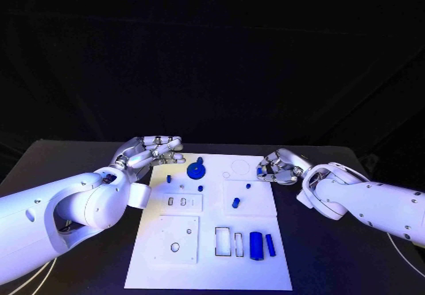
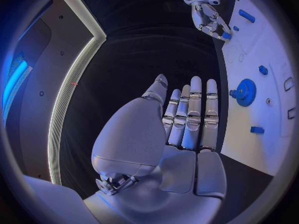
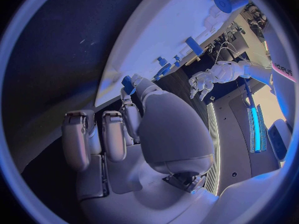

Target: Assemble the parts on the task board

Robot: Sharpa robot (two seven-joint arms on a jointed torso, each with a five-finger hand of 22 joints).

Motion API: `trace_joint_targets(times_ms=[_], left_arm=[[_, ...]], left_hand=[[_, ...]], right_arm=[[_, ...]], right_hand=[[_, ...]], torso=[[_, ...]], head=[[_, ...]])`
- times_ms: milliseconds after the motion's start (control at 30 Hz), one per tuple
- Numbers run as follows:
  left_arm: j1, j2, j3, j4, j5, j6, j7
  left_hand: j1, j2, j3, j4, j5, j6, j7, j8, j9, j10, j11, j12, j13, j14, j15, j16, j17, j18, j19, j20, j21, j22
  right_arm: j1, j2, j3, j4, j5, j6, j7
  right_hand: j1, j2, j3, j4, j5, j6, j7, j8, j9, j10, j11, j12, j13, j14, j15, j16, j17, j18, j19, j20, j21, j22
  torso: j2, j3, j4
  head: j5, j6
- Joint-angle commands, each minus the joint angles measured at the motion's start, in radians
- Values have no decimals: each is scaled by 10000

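**At far right edge of task board (image 1: 208,270): small part pinched, seat not yet reached**

Over the board's far right edge, right hand (image 1: 279,167) curled in, with what looks like a small blue part (image 3: 127,82) pinched at the fingertips; exact grip hard to make out. Beside the far left corner, left hand (image 1: 150,150) only partly open, fingers straight and close together, holding nothing, apart from the board.

Likely step: carrying the pinched part to its seat. To do it well:
- Keep the pinch firm but light; smooth little piece, probably hard plastic, likely to twist or pop out.
- Line up the part's long axis with the hole before lowering; no forcing at a tilt.
- Come straight down, release only once seated.
- Steer clear of the blue gear (image 1: 196,171) and the short blue peg (image 1: 236,202) standing nearby.
- Keep the left hand off the board, or use it to steady the edge if the plate slides.

Materials and shapes: white matte plate, flat, rectangular, with raised square panels and rectangular slots (image 1: 223,241) cut through. Toothed round gear. Near the front, a blue cylinder (image 1: 256,246) lying just beside a thinner blue bar (image 1: 270,244). Black table, low sheen.
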Motion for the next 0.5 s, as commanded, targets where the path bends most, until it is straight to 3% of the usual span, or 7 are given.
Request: trace_joint_targets(times_ms=[33,267,500], left_arm=[[7,5,6,6,25,193,34],[6,28,4,-86,33,183,28],[6,59,-6,-211,62,178,23]], left_hand=[[-25,98,9,-43,43,-26,60,-55,-13,-4,86,-42,-4,-50,10,58,23,113,-78,-17,52,-10],[-24,97,9,-44,43,-26,59,-56,-13,-4,86,-43,-3,-51,10,58,23,114,-78,-16,52,-11],[-19,96,10,-49,43,-25,57,-58,-12,-1,85,-46,-3,-53,10,60,26,114,-81,-15,52,-11]], right_arm=[[79,-65,26,396,109,-415,-164],[458,-24,39,1648,-206,-459,-930],[565,756,-45,2180,-863,-185,-1666]], right_hand=[[-102,50,54,31,-7,11,-104,162,222,1,-48,20,124,799,-57,68,1648,-41,586,-81,73,2089],[-174,182,150,51,-155,-70,-96,161,234,-6,-42,-4,109,807,-51,85,1680,-56,628,-81,119,2139],[-240,198,167,67,-241,-118,-81,155,238,-5,-31,-8,109,807,-46,83,1677,-65,651,-79,144,2166]], torso=[[-11,0,-5],[-29,-1,12],[-38,5,23]], head=[[15,-13],[130,-26],[283,-105]])
